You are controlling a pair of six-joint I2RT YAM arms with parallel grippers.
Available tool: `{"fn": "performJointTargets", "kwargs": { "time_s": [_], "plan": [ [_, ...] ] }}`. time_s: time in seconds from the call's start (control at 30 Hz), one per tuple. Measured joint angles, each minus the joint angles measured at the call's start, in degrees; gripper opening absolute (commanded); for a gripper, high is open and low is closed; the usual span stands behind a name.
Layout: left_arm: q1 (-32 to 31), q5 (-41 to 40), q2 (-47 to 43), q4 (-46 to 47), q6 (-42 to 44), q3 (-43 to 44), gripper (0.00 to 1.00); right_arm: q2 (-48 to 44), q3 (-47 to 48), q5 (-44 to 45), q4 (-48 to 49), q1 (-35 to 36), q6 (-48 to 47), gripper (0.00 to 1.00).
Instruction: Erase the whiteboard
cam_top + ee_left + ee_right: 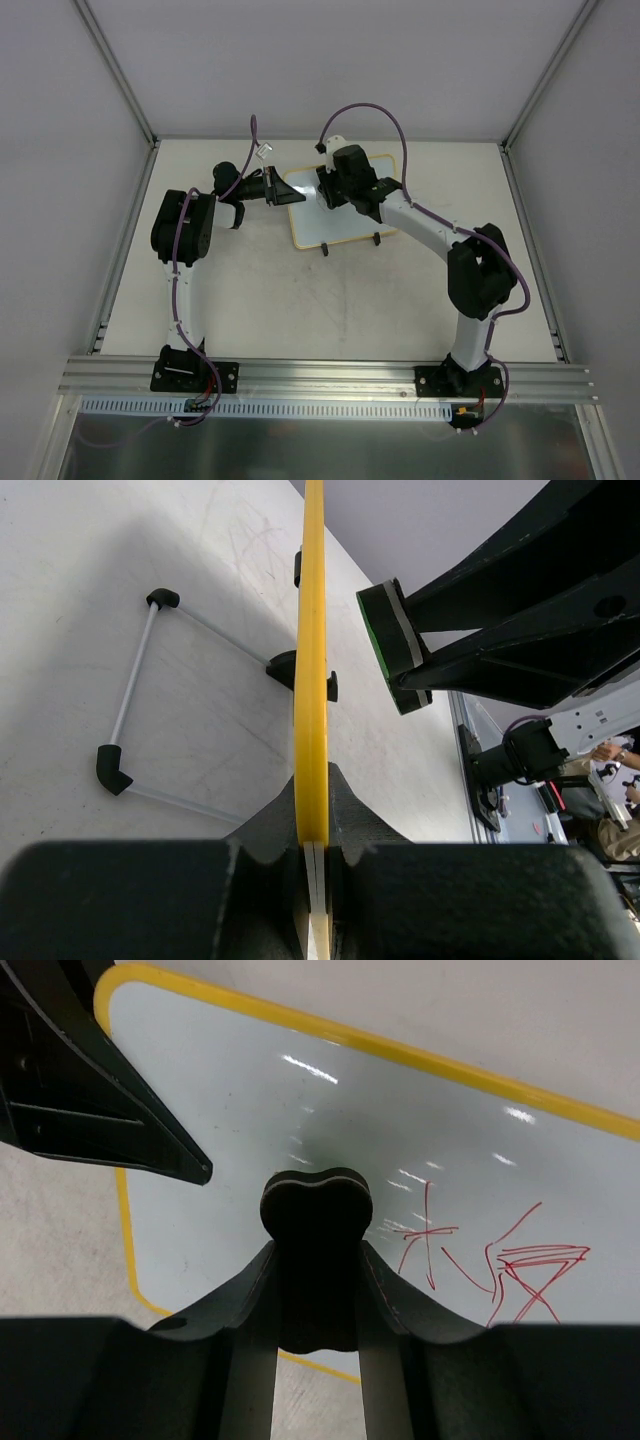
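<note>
The whiteboard (312,630) stands edge-on as a yellow strip down the middle of the frame. At the bottom, the left gripper (313,815) has its black fingers closed on the board's edge from both sides. A black clip foot (288,668) sits on the board at centre, and a thin wire stand (133,680) with black corners runs from it across the pale table (80,560) at left. From the upper right the right gripper (415,640) holds a green-faced eraser (383,630) near the board, with a gap between them.

The whiteboard (300,1110) is white, yellow-rimmed, red-scribbled; eraser (316,1210) black.
</note>
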Motion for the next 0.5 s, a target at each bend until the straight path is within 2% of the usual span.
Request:
{"fn": "performJointTargets", "kwargs": {
  "time_s": [0.5],
  "plan": [
    [0.02,0.00,0.00,0.00,-0.13,0.00,0.00,2.64,2.08,1.92,3.65,1.62,-3.76,0.00]
  ]
}}
